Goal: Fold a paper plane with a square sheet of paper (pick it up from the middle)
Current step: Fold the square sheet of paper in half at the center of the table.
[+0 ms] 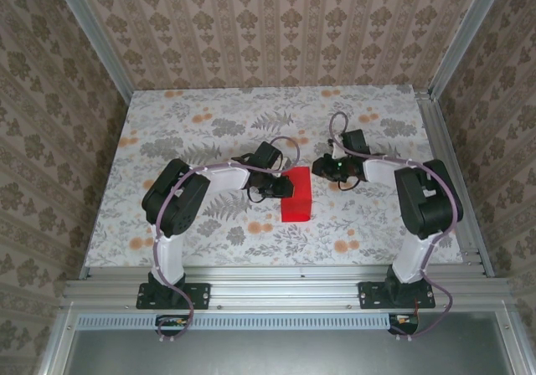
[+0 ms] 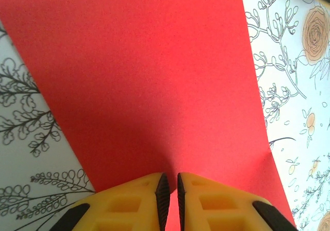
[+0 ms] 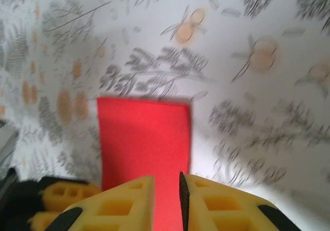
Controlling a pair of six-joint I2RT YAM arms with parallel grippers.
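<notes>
Floral-print table (image 1: 209, 115) under papered walls. Lying mid-table between the arms: the square sheet of paper (image 1: 296, 196), showing as a red rectangle, likely doubled over. Pinched at its left edge by the left gripper (image 2: 171, 184), jaws nearly together on red. Right gripper (image 3: 167, 180) at the far right corner, jaws narrow — nipping the sheet or merely above it, impossible to tell through the blur. Judged best: firm left pinch, edges lined up, crease pressed slowly from the fold outward — no tugging, or risk of a skewed fold.
</notes>
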